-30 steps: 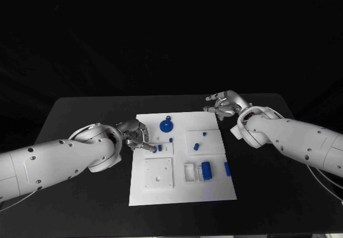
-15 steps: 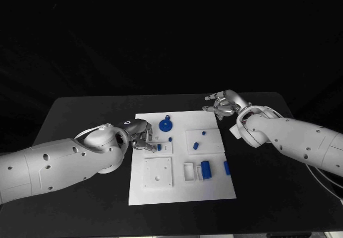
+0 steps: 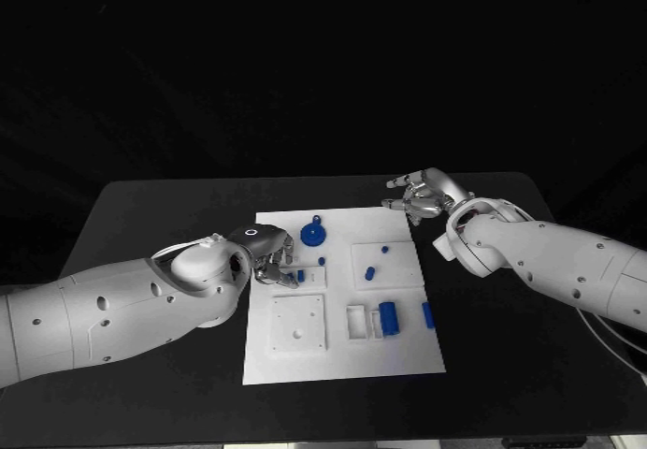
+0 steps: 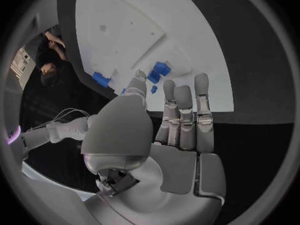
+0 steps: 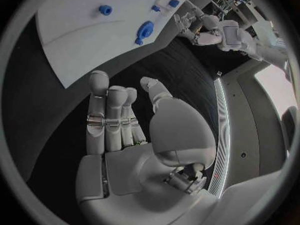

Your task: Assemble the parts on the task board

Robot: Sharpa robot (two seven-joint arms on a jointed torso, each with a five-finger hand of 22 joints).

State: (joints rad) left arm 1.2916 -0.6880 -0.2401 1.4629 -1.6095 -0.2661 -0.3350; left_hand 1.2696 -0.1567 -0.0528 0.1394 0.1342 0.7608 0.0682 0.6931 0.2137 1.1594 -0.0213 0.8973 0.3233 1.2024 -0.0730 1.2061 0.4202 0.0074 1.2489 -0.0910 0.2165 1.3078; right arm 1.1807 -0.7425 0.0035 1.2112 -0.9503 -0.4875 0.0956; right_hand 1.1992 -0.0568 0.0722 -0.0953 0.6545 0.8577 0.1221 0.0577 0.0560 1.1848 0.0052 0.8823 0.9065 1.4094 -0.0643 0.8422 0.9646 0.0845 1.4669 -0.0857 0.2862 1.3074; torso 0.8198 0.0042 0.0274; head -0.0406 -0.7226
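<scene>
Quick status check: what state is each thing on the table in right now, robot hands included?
White task board: flat on the black table.
Left robot hand: over the board's left edge, fingertips at a small blue part; whether it grips the part is unclear.
Right robot hand: at the board's far right corner, holding nothing, fingers loosely apart.
Round blue disc part: lying on the board.
Blue rectangular block: lying beside a white holder.

Left hand (image 3: 274, 259) reaches forward, fingers curled; right hand (image 3: 421, 198) hangs with fingers loosely apart
</scene>
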